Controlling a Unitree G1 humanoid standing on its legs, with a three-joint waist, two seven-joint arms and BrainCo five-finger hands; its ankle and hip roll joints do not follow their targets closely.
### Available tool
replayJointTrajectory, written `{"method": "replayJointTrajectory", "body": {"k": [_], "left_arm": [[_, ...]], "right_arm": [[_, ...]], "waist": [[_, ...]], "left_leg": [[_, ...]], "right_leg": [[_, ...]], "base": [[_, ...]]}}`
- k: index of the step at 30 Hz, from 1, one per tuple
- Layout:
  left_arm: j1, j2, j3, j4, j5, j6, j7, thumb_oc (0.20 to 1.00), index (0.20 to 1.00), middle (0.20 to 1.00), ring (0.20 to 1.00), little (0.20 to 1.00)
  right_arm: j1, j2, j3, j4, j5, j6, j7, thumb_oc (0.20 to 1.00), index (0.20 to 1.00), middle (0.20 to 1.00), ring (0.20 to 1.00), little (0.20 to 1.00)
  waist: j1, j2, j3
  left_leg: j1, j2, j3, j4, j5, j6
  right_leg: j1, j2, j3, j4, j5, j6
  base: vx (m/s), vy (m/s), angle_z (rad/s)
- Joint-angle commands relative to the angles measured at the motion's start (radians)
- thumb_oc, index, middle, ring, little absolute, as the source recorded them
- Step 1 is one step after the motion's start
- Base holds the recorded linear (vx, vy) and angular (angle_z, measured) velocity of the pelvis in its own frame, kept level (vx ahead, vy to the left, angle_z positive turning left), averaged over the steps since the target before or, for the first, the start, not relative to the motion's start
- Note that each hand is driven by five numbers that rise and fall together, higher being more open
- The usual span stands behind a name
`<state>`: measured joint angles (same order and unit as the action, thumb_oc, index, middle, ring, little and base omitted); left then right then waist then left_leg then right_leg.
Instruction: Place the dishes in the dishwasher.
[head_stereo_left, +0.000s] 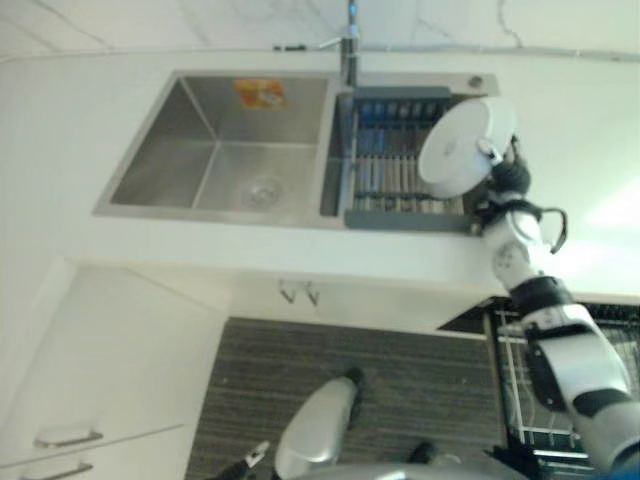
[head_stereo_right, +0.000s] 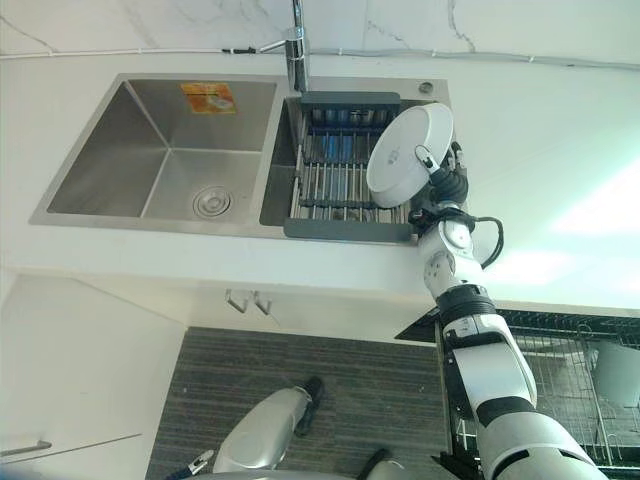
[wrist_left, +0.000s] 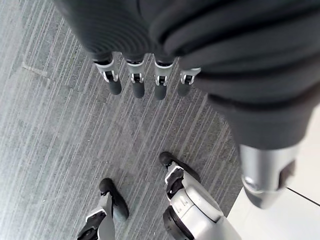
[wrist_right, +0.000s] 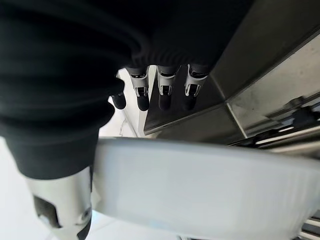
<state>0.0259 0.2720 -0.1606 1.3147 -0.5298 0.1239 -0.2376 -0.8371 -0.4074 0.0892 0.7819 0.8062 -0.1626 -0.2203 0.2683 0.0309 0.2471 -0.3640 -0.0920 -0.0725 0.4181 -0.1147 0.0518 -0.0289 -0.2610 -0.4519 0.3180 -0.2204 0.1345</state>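
Note:
A white plate (head_stereo_right: 403, 158) hangs tilted over the dark drying rack (head_stereo_right: 335, 180) in the sink's right basin. My right hand (head_stereo_right: 446, 186) is open at its rim. In the right wrist view the plate's edge (wrist_right: 210, 190) is between the fingers (wrist_right: 165, 95) on one side and the thumb (wrist_right: 60, 210) on the other. The open dishwasher's wire rack (head_stereo_right: 570, 365) is pulled out at the lower right, below the counter. In the left wrist view my left hand (wrist_left: 135, 82) hangs low over the striped floor, fingers straight and holding nothing.
The steel sink's left basin (head_stereo_right: 160, 150) holds only a drain. A faucet (head_stereo_right: 295, 45) stands behind the divider. A pale cup-like item (head_stereo_right: 615, 372) sits in the dishwasher rack. White cabinet drawers with handles (head_stereo_left: 65, 437) are at the lower left.

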Motion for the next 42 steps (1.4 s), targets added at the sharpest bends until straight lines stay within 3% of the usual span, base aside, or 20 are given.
{"method": "replayJointTrajectory", "body": {"k": [1,13,14,15,16,17,24,32,36,42], "left_arm": [[-0.011,0.015,-0.070,0.027,-0.003,-0.003,-0.011,1.000,1.000,1.000,1.000,1.000],[-0.008,0.023,-0.065,0.029,-0.001,-0.016,-0.021,1.000,1.000,1.000,1.000,1.000],[-0.008,0.023,-0.066,0.030,0.001,-0.019,-0.022,1.000,1.000,1.000,1.000,1.000],[-0.010,0.023,-0.066,0.030,0.003,-0.019,-0.021,1.000,1.000,1.000,1.000,1.000],[-0.010,0.024,-0.065,0.029,0.004,-0.018,-0.022,1.000,1.000,1.000,1.000,1.000],[-0.011,0.024,-0.065,0.027,0.002,-0.015,-0.021,1.000,1.000,1.000,1.000,1.000],[-0.010,0.037,-0.051,0.025,0.011,-0.015,-0.031,1.000,1.000,1.000,1.000,1.000],[-0.005,0.049,-0.039,0.018,0.030,-0.014,-0.022,1.000,1.000,1.000,1.000,1.000],[0.006,0.047,-0.036,0.021,0.040,-0.020,-0.006,1.000,1.000,1.000,1.000,1.000],[0.016,0.041,-0.028,0.020,0.082,-0.011,0.019,1.000,1.000,1.000,1.000,1.000]], "right_arm": [[-0.050,-0.055,0.018,0.016,0.007,-0.033,0.033,1.000,1.000,1.000,1.000,1.000],[-0.083,-0.072,0.037,0.034,0.013,-0.005,0.087,1.000,1.000,1.000,1.000,1.000],[-0.084,-0.072,0.039,0.035,0.003,-0.003,0.099,0.862,0.862,0.862,0.862,0.862],[-0.087,-0.071,0.042,0.037,-0.004,-0.002,0.103,0.592,0.592,0.592,0.592,0.592],[-0.090,-0.072,0.046,0.037,-0.010,-0.001,0.106,0.429,0.429,0.429,0.429,0.429],[-0.094,-0.074,0.052,0.036,-0.020,-0.002,0.109,0.200,0.200,0.200,0.200,0.200],[-0.097,-0.090,0.081,0.014,-0.089,-0.051,0.131,0.200,0.200,0.200,0.200,0.200],[-0.073,-0.097,0.084,-0.036,-0.175,-0.109,0.011,0.200,0.200,0.200,0.200,0.200],[-0.046,-0.077,0.065,-0.089,-0.195,-0.203,-0.049,0.200,0.200,0.200,0.200,0.200],[-0.005,-0.084,0.058,-0.248,-0.272,-0.248,-0.137,0.200,0.200,0.200,0.200,0.200]], "waist": [[0.020,0.007,-0.014],[0.030,0.009,0.000],[0.031,0.009,0.002],[0.031,0.009,0.003],[0.031,0.009,0.003],[0.031,0.009,0.005],[0.031,-0.002,0.006],[0.025,-0.032,-0.006],[0.020,-0.054,-0.027],[0.004,-0.090,-0.071]], "left_leg": [[0.050,0.018,-0.028,-0.118,0.029,-0.050],[0.049,0.010,-0.047,-0.118,0.032,-0.047],[0.048,0.009,-0.049,-0.118,0.031,-0.047],[0.048,0.009,-0.049,-0.118,0.032,-0.047],[0.047,0.010,-0.050,-0.118,0.033,-0.047],[0.048,0.010,-0.050,-0.118,0.034,-0.048],[0.045,0.017,-0.047,-0.118,0.034,-0.051],[0.059,0.040,-0.032,-0.118,0.026,-0.060],[0.074,0.063,-0.015,-0.118,0.023,-0.072],[0.105,0.095,0.016,-0.118,0.010,-0.084]], "right_leg": [[-0.056,-0.085,0.057,-0.018,0.208,0.039],[-0.049,-0.080,0.052,-0.018,0.216,0.041],[-0.049,-0.080,0.051,-0.018,0.216,0.040],[-0.049,-0.080,0.051,-0.018,0.217,0.040],[-0.049,-0.079,0.051,-0.018,0.217,0.040],[-0.048,-0.079,0.051,-0.018,0.216,0.041],[-0.049,-0.076,0.051,-0.018,0.218,0.044],[-0.041,-0.061,0.052,-0.018,0.208,0.045],[-0.030,-0.045,0.053,-0.018,0.185,0.042],[-0.010,-0.020,0.053,-0.018,0.153,0.040]], "base": [[0.05,0.005,0.04],[0.01,-0.002,0.01],[0.00,0.000,0.00],[0.00,0.000,0.00],[0.00,0.000,0.00],[0.00,-0.005,0.04],[-0.01,-0.017,0.03],[-0.04,-0.059,-0.01],[-0.08,-0.106,-0.13],[-0.07,-0.088,-0.17]]}}
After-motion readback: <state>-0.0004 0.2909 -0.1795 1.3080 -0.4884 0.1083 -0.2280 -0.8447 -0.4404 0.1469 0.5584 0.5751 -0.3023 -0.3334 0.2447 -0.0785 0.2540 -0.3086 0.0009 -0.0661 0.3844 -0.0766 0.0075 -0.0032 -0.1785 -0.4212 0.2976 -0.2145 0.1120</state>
